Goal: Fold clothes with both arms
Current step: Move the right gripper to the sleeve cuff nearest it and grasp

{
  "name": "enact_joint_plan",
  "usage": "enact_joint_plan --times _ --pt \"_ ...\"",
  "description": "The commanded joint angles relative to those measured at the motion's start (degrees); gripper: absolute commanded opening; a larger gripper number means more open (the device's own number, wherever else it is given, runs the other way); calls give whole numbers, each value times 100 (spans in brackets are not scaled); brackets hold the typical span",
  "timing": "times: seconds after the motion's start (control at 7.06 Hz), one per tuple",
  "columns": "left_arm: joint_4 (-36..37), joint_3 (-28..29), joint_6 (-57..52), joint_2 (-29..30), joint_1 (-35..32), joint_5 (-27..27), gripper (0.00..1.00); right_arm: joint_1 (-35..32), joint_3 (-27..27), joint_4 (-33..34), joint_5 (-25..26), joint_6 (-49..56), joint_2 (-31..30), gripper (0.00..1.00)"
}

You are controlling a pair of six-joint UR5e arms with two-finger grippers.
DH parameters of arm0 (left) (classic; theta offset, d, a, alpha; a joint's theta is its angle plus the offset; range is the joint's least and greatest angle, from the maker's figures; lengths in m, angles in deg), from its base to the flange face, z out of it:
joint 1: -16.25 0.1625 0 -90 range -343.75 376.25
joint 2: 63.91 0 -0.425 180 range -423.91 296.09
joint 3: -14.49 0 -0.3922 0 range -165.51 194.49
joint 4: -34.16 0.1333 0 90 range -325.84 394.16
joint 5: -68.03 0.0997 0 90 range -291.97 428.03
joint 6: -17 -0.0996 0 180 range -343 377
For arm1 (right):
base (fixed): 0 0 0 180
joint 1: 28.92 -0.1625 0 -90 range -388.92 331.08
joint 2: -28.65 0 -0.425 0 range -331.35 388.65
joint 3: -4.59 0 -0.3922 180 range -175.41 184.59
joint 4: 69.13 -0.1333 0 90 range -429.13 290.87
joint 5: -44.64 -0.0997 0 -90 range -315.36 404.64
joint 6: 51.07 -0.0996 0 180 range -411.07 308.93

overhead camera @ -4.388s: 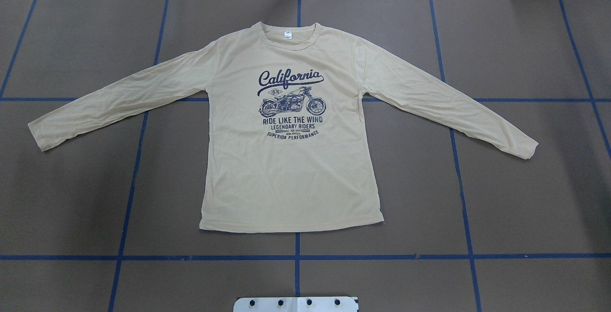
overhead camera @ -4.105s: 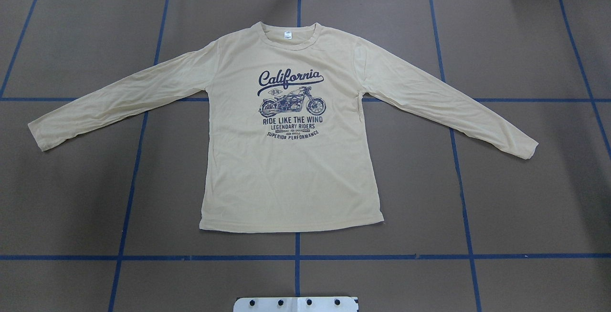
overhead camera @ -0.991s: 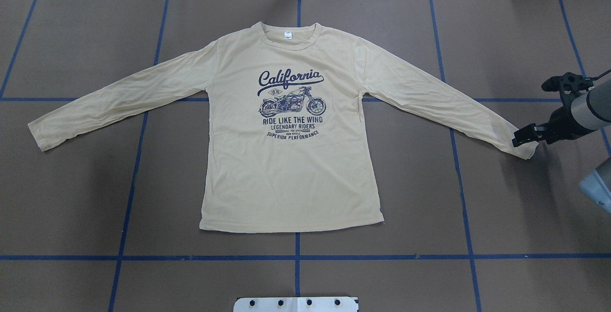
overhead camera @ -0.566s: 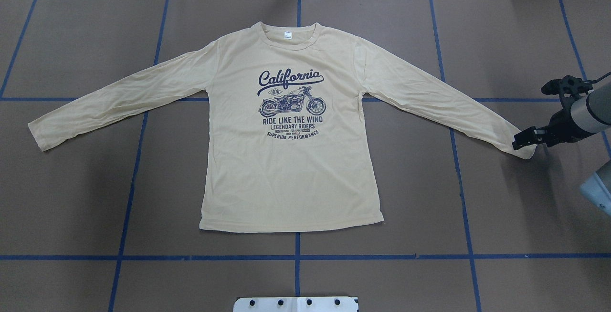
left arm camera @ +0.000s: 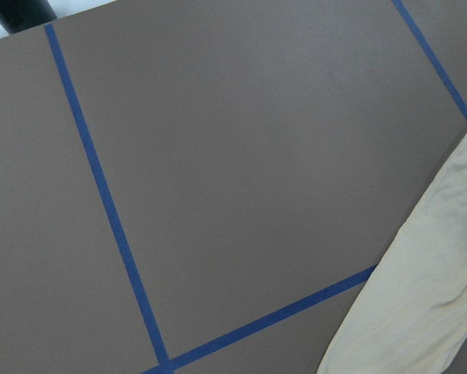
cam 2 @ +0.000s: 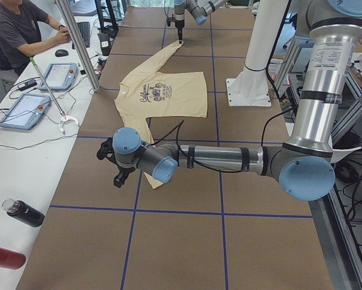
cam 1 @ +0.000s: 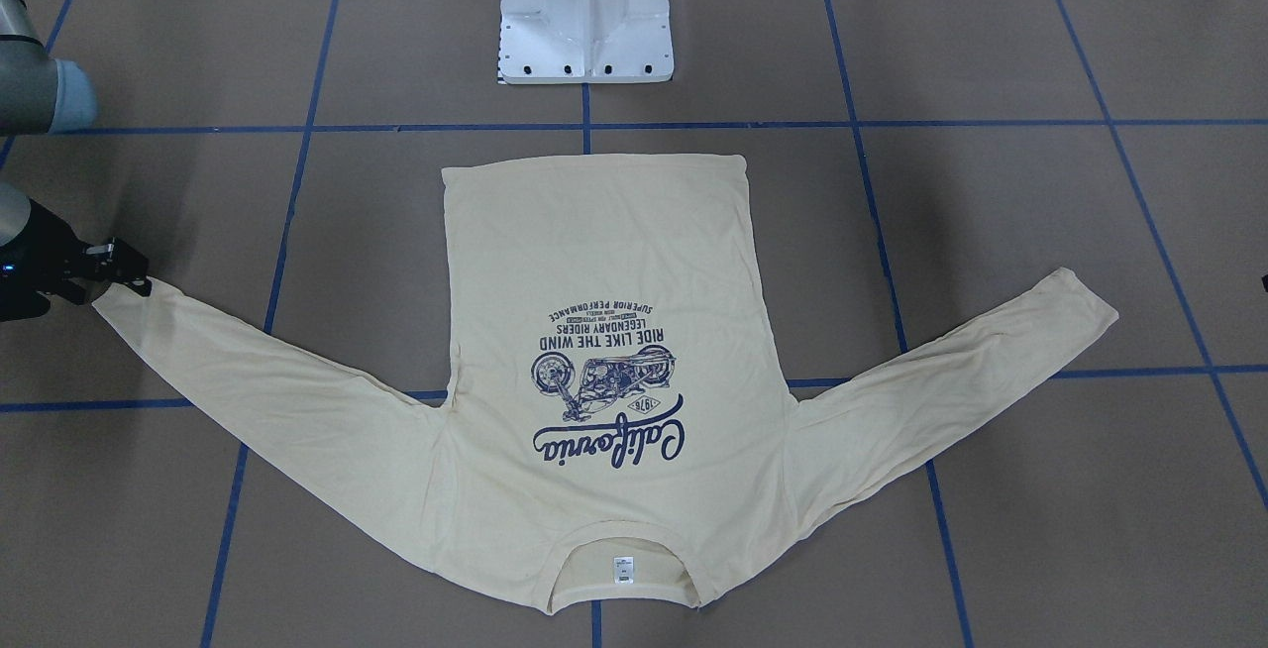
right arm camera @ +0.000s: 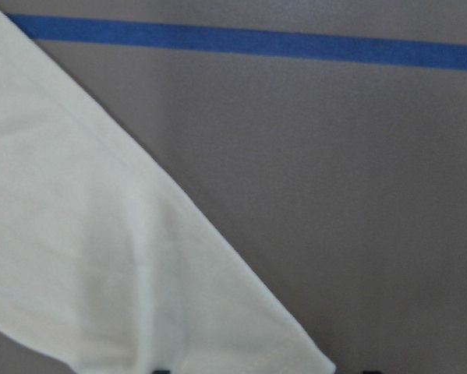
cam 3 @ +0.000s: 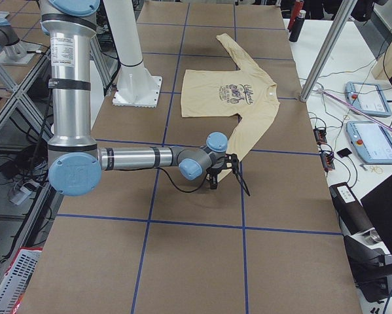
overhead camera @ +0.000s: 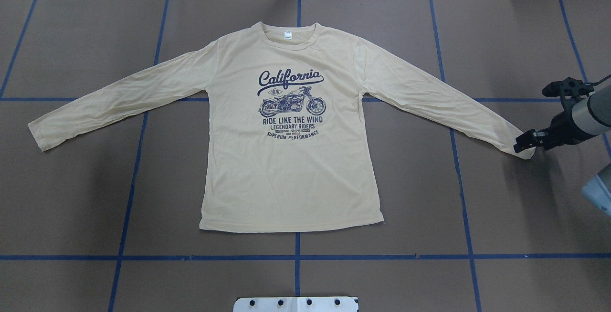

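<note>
Shirt [overhead camera: 291, 169] flat on surface [overhead camera: 95, 197]; looks thin, limp.
Grip cuffs [overhead camera: 529, 152]: your right pincer [overhead camera: 521, 144] straddles one, fingers apart; left pincer [cam 2: 117, 179] is not on a cuff, its opening can't be judged.

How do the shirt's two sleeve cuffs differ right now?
The right cuff has the right gripper at its tip; the left cuff lies untouched, the left gripper off to one side. The right wrist view shows the right cuff close up; the left wrist view only the left sleeve's edge. Both lie flat, unfolded.
</note>
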Motion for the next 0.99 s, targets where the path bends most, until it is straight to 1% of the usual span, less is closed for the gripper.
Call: enact_joint_plan --times 0.0,0.28,0.42,0.57,0.71,0.85 --pt "0 1 0 -3 -6 -82 100 31 4 -2 -2 -40 1 60" --pt "0 1 0 -3 -6 -74 100 66 12 7 6 -40 27 43" --pt "0 10 0 -3 11 -74 100 66 12 7 6 -40 36 27" --pt "0 10 0 -3 11 -74 100 57 82 7 -11 -40 53 14" --pt "0 27 0 -3 11 -74 100 57 326 268 -11 -40 36 7" --pt "0 53 0 -3 -6 -74 100 48 825 836 -11 -40 19 0"
